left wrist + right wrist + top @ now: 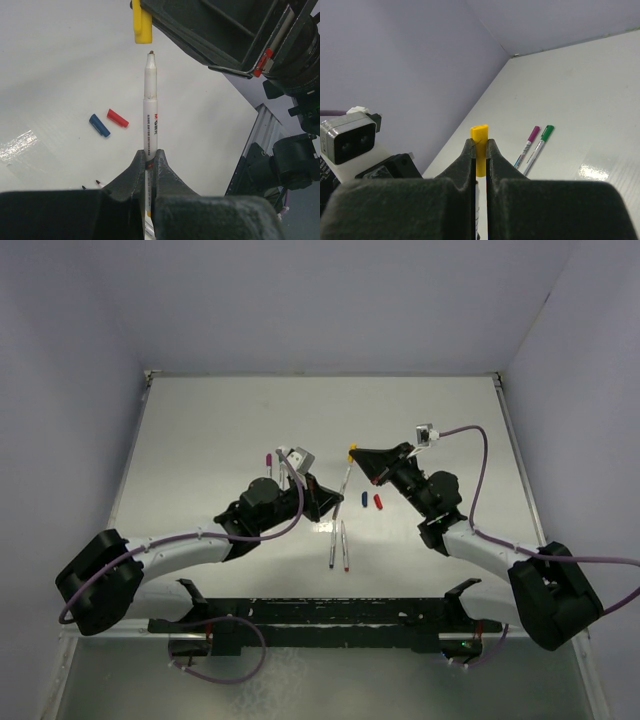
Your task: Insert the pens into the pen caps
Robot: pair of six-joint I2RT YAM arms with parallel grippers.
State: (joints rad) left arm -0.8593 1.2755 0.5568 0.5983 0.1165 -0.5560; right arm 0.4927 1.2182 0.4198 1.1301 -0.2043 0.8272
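My left gripper (151, 156) (332, 504) is shut on a silvery-white pen (151, 100), which points away from it with its bare tip exposed. My right gripper (479, 145) (358, 453) is shut on the yellow cap (480, 135) (142, 25). The pen's tip sits just short of the cap's mouth, slightly to one side and not inside it. A blue cap (99, 125) (364, 498) and a red cap (117, 118) (378, 501) lie loose on the table. Two uncapped pens (338, 545) lie side by side nearer the arm bases.
A pen with a purple cap (527, 145) and a pen with a green cap (540, 143) lie side by side on the white table (200, 440), behind the left wrist. Purple walls enclose the table on three sides. A black rail (320, 615) runs along the near edge.
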